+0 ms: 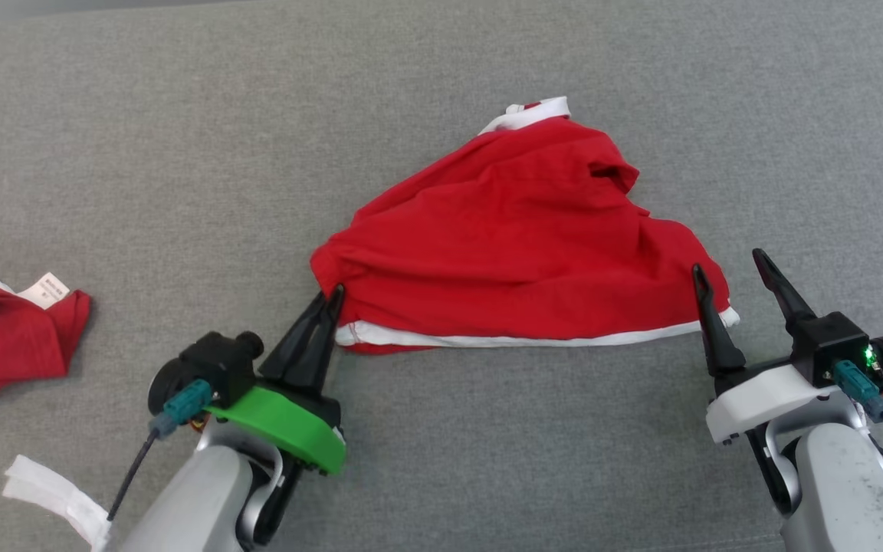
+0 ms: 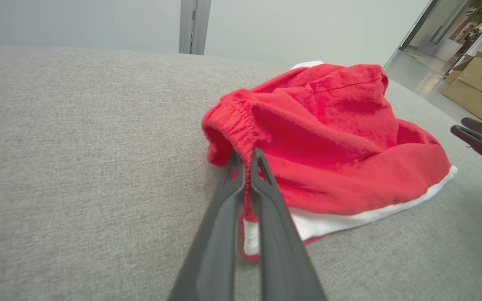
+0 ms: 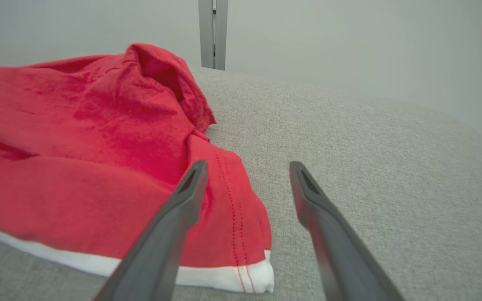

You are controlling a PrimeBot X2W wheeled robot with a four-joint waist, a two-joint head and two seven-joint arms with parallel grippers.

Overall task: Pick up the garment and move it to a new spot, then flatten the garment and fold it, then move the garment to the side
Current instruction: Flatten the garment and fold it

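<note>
Head view: left end effector (image 1: pixel 332 295) is clenched on the garment (image 1: pixel 518 238) at its near-left corner. The left wrist view confirms it, with the fingers pinching the gathered elastic edge. Right end effector (image 1: pixel 727 261) is released, jaws wide, astride the near-right corner: one finger over red cloth, the other over bare bench (image 1: pixel 181 153). The garment lies crumpled mid-bench, white-trimmed hem toward the robot, not lifted.

My read: step one, the pickup, is half done, with one corner gripped and the other not yet. Next, the right needs to settle onto the hem corner, get the cloth between its fingers and close. Then both arms lift together and carry to the new spot. An uneven lift would likely drag or bunch the cloth.

Unclear:
- A white scrap (image 1: pixel 50 491) at lower left is partly behind the left arm.
- Can't tell how many layers the left pinch holds.
- Can't tell whether the right's inner finger touches the cloth or hovers.
- Another red piece (image 1: pixel 4 330) is cut off at the left edge.
- The garment's far side is folded over, with a white band peeking out, so its type is hard to call.
</note>
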